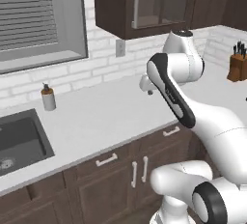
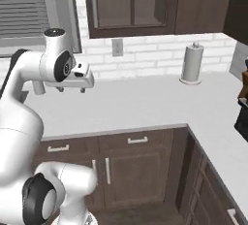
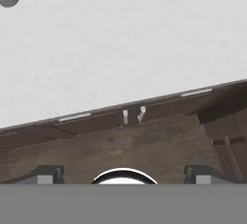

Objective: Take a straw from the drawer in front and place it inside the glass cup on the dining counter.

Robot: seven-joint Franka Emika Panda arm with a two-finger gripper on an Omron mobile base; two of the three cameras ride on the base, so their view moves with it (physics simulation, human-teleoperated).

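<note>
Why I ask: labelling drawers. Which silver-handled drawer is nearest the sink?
The left drawer, directly right of the sink; the other drawer sits further right, by the arm.

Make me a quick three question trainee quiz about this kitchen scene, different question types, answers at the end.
1. True or false: the drawers under the white worktop are pulled open.
2. Multiple choice: what stands on the worktop near the back wall in the right base view? A) a paper towel roll B) a kettle C) a toaster
3. Fill in: in the hand view, the gripper has its jaws standing ____, with nothing between them.

Key: 1 false, all drawer fronts sit flush. 2 A. 3 open.
</note>
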